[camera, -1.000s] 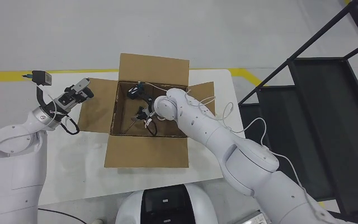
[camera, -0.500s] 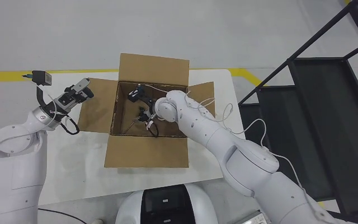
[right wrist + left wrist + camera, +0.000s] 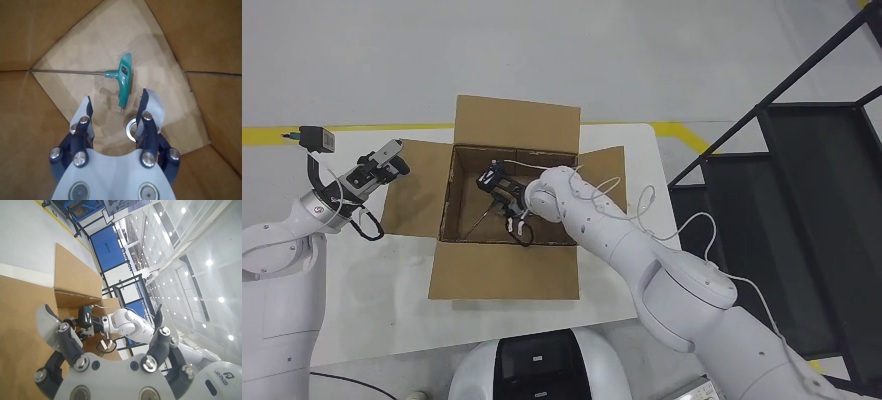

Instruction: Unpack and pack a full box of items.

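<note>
- Since a second ago the right gripper [image 3: 117, 97] has slid across inside the box [image 3: 208, 37]; its jaws stand wide apart, holding nothing.
- Just ahead of its fingertips a green hex key [image 3: 124, 79] lies flat; a metal ring [image 3: 130, 128] sits beside one finger.
- Off outside the box, the left gripper [image 3: 103, 313] is unmoved, spread wide and empty.
- Unpacking the key looks like the next step.

In the top view, the right arm's white wrist joint [image 3: 554, 190] has slid a little toward the right of the frame inside the open brown cardboard box [image 3: 517, 122]. Its black wrist camera [image 3: 489, 180] has dropped from the opening's upper left toward its middle.
</note>
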`<action>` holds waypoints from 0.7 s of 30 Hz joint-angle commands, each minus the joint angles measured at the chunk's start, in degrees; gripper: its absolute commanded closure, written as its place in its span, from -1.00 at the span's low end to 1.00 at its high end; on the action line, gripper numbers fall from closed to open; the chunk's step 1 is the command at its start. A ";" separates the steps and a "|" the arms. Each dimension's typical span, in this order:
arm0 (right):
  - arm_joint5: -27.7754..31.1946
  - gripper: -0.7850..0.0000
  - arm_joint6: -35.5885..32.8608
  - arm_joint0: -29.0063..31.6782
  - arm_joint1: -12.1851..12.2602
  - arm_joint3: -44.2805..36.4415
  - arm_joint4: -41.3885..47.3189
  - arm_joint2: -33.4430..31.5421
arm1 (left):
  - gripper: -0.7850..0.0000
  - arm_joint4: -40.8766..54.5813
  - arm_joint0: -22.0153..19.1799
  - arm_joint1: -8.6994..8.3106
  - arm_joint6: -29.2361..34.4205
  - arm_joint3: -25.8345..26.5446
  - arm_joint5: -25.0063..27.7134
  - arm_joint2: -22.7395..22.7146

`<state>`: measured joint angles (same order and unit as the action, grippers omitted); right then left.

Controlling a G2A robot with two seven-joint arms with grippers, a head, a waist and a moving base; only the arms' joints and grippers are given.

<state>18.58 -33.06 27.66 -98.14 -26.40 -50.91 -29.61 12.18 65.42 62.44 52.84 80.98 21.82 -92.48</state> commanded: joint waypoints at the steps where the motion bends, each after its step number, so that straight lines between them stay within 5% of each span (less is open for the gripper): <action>1: -0.40 -0.15 0.74 -0.09 -0.37 1.12 0.20 -0.10 | -1.00 0.00 0.00 0.00 0.00 0.00 0.00 0.00; 11: -0.52 -0.29 3.14 -1.01 -2.55 5.72 0.44 -0.20 | -1.00 0.00 0.00 0.00 0.00 0.00 0.00 0.00; 21: -0.16 0.28 3.81 -1.83 -4.61 9.20 -0.90 0.42 | -1.00 0.00 0.00 0.00 0.00 0.00 0.00 0.00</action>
<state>18.58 -29.21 25.90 -102.63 -17.50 -51.60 -29.26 12.18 65.42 62.44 52.84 80.98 21.82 -92.48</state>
